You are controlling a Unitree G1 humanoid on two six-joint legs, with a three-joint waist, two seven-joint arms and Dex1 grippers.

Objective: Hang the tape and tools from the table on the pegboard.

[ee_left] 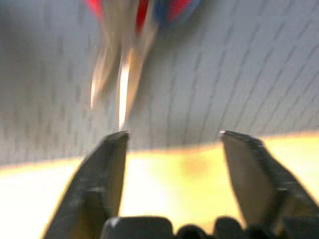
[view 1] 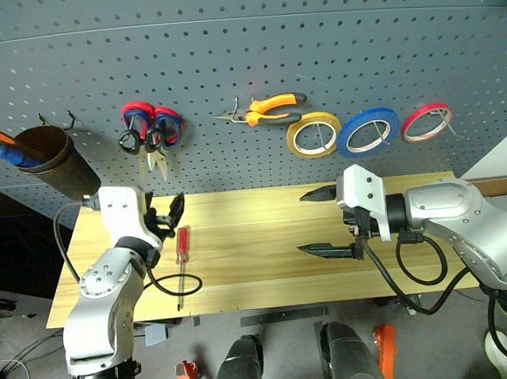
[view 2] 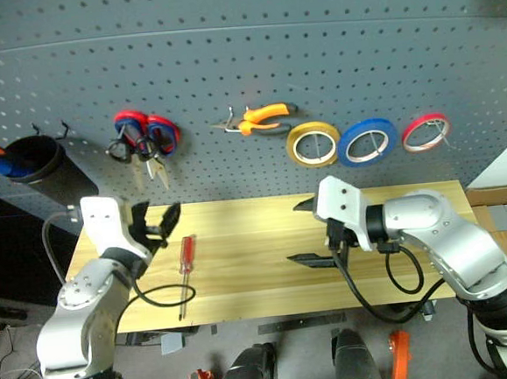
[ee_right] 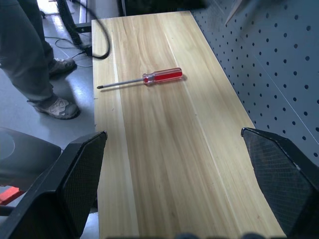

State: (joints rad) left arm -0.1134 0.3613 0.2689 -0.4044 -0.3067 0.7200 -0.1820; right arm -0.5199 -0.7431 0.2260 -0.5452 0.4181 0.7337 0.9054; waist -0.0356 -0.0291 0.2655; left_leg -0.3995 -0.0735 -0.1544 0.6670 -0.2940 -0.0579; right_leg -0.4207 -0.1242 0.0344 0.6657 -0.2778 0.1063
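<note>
Left eye view: red screwdriver [view 1: 182, 264] lies just beside the released left hand [view 1: 165, 216] — light, stiff, slick handle; grip there.

Table [view 1: 266, 241]: light yellowish wood planks, long side set against a wall panel at 12 o'clock
Screwdriver [view 1: 182, 261]: lies flat on the table near its 9 o'clock end, red clear handle toward 12, metal shaft and tip toward 6, close to the front edge
Rest of top: bare wood out to 3 o'clock
</note>
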